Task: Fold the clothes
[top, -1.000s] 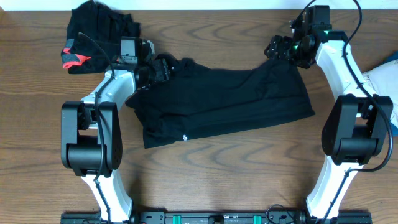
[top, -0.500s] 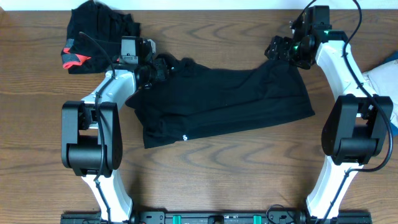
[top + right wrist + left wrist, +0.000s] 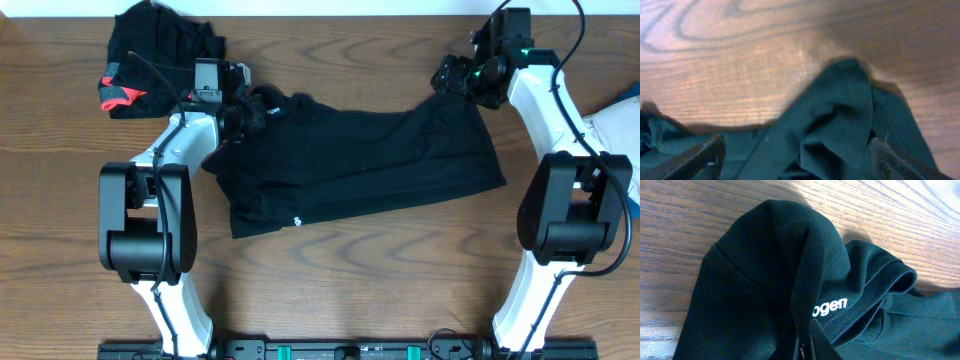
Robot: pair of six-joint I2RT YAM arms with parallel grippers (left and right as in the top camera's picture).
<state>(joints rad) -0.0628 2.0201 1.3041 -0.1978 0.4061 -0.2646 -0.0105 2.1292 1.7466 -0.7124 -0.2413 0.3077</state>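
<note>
A long black garment (image 3: 360,165) lies spread across the middle of the table, with a small white logo (image 3: 297,221) near its front left edge. My left gripper (image 3: 250,108) is at its back left corner. In the left wrist view the gripper (image 3: 807,342) is shut on a raised fold of the black fabric (image 3: 765,265), just below white lettering (image 3: 830,307). My right gripper (image 3: 452,78) is over the back right corner. Its fingers (image 3: 705,155) stand wide apart, open, with bunched fabric (image 3: 840,125) between them.
A heap of black clothes (image 3: 165,45) with coral-red trim (image 3: 118,95) sits at the back left, close behind the left arm. A white and blue object (image 3: 615,115) lies at the right edge. The table's back edge runs just behind both grippers.
My left gripper has shut on the fold of fabric at the back left corner. The right gripper has shifted slightly and its jaws have narrowed a little.
</note>
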